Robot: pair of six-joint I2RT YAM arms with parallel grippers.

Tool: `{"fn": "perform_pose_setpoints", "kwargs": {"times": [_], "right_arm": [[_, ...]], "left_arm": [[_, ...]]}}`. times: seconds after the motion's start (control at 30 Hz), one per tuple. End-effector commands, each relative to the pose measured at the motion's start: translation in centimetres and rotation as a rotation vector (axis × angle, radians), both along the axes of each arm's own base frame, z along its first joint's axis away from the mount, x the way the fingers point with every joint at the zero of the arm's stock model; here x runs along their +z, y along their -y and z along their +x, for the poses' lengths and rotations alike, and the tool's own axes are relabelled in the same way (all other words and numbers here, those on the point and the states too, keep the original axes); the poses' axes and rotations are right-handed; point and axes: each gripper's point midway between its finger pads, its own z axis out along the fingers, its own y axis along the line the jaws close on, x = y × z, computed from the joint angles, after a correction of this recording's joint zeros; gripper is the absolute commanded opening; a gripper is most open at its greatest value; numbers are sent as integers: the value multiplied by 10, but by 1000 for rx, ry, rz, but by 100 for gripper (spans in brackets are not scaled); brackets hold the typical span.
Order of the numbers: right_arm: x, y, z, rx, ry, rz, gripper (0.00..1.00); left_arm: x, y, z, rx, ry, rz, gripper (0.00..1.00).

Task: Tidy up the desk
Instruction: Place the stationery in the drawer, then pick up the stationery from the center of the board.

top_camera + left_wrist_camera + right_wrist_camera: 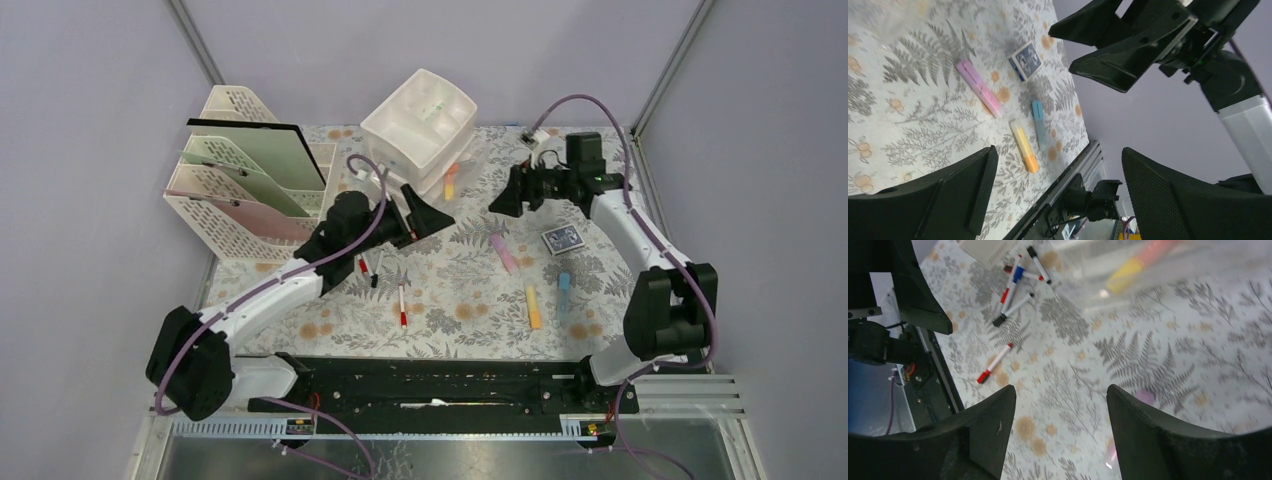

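We note left gripper [425,215] jaws spread wide, empty; right gripper [1060,390] jaws apart, empty. Desk [460,320] lies beneath both. We judge: square right jaws across pink highlighter [503,250] barrel, descend straight.

A robot lab cell: grey walls [420,40] and metal rails [679,60] enclose the desk [460,290].

Bare table [470,300] shows between the left claw [440,217] and the right claw [497,204] — a slim gap. Just beyond both stands the drawer unit [420,125]; below the right claw lies a pink highlighter [503,250].
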Motion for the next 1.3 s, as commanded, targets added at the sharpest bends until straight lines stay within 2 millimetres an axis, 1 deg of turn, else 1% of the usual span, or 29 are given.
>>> {"fn": "perform_pose_setpoints", "kwargs": {"times": [0.0, 0.13, 0.27, 0.33, 0.43, 0.53, 0.7, 0.83, 0.9, 1.0, 1.23, 1.27], "right_arm": [[-11, 36, -25, -3, 43, -86, 75], [-32, 67, -42, -57, 37, -180, 78], [-57, 96, -63, -104, 28, -344, 80], [-69, 109, -74, -131, 1, -418, 80], [-85, 127, -90, -165, -53, -521, 81], [-101, 145, -102, -201, -100, -618, 81], [-129, 172, -121, -237, -195, -763, 81], [-150, 183, -131, -248, -246, -825, 84], [-161, 185, -135, -238, -274, -840, 84], [-173, 185, -137, -238, -306, -847, 84], [-186, 189, -121, -300, -325, -855, 78], [-187, 189, -119, -308, -326, -853, 75]], "left_arm": [[19, 27, 3, -18, 43, -37, 99], [6, 49, 1, -46, 4, 13, 99], [-6, 67, -2, -82, -19, 61, 99], [-9, 72, -2, -95, -19, 80, 99], [-12, 77, -3, -108, -16, 101, 99], [-13, 77, -4, -116, -12, 119, 99], [-15, 71, -8, -115, -2, 135, 99], [-17, 67, -11, -115, 2, 140, 99], [-18, 66, -12, -118, 4, 143, 99], [-17, 65, -13, -116, 11, 145, 99], [-17, 56, -16, -92, 27, 159, 99], [-18, 54, -16, -91, 28, 161, 99]]}}
